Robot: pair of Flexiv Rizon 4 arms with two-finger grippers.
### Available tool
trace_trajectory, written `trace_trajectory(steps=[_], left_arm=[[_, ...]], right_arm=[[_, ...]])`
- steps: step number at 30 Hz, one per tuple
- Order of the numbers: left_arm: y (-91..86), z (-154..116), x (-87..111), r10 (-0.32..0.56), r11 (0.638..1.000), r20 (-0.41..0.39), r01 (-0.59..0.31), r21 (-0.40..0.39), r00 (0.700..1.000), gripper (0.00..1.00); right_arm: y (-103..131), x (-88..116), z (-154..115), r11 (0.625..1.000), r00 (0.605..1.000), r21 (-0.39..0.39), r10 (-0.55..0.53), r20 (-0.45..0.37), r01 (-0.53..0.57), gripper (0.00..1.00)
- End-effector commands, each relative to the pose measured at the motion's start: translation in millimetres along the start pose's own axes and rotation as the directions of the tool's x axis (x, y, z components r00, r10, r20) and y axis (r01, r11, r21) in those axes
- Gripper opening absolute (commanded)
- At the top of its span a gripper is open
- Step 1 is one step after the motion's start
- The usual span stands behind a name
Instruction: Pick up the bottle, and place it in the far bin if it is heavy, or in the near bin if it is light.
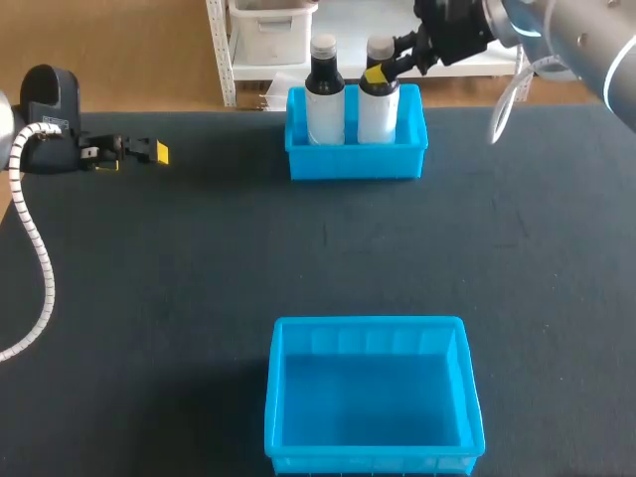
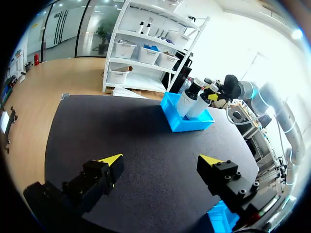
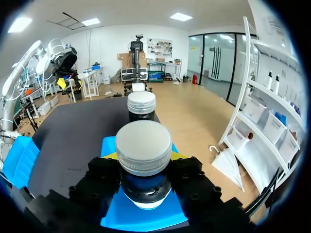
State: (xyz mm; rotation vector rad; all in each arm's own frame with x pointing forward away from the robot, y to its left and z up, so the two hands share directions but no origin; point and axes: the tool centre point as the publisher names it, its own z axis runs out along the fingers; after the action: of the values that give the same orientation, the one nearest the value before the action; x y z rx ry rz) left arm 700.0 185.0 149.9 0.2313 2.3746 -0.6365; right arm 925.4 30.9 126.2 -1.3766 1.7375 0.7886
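Two dark bottles with white labels and caps stand upright in the far blue bin. My right gripper is shut on the neck of the right bottle, just under its cap. In the right wrist view that bottle fills the gap between the fingers, with the other bottle behind it. The left bottle stands free. My left gripper hovers open and empty at the table's far left; its own view shows the gripper over bare mat, far from the bin.
The near blue bin sits empty at the table's front middle. Dark mat lies between the two bins. A white cable hangs from my left arm along the table's left edge.
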Motion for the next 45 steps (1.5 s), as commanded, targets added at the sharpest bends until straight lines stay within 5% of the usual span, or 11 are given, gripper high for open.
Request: trace_trajectory(steps=[1,9,11,14,16,17,18,32,45], left_arm=[[0.0,0,0.0,0.000,1.000,0.000,0.000,0.000,1.000,1.00],[0.0,0,0.0,0.000,1.000,0.000,0.000,0.000,1.000,1.00],[0.0,0,0.0,0.000,1.000,0.000,0.000,0.000,1.000,1.00],[0.0,0,0.0,0.000,1.000,0.000,0.000,0.000,1.000,1.00],[0.0,0,0.0,0.000,1.000,0.000,0.000,0.000,1.000,1.00],[0.0,0,0.0,0.000,1.000,0.000,0.000,0.000,1.000,1.00],[0.0,0,0.0,0.000,1.000,0.000,0.000,0.000,1.000,1.00],[0.0,0,0.0,0.000,1.000,0.000,0.000,0.000,1.000,1.00],[0.0,0,0.0,0.000,1.000,0.000,0.000,0.000,1.000,1.00]], right_arm=[[-12,-3,5,0.994,1.000,-0.107,0.003,-0.007,-0.004,0.00],[-14,-1,7,0.994,1.000,-0.110,0.011,-0.019,-0.013,0.00],[-14,-1,7,0.994,1.000,-0.111,0.013,-0.021,-0.015,0.16],[-14,0,7,0.994,1.000,-0.112,0.016,-0.025,-0.018,0.25],[-14,1,8,0.993,0.999,-0.114,0.021,-0.027,-0.024,0.46],[-14,1,8,0.993,0.999,-0.116,0.022,-0.030,-0.026,0.95],[-14,1,8,0.993,0.999,-0.116,0.024,-0.032,-0.028,1.00],[-11,3,-21,0.998,0.998,-0.047,0.046,-0.031,-0.047,1.00],[11,6,-97,0.990,0.996,0.115,0.083,0.017,-0.084,1.00]])
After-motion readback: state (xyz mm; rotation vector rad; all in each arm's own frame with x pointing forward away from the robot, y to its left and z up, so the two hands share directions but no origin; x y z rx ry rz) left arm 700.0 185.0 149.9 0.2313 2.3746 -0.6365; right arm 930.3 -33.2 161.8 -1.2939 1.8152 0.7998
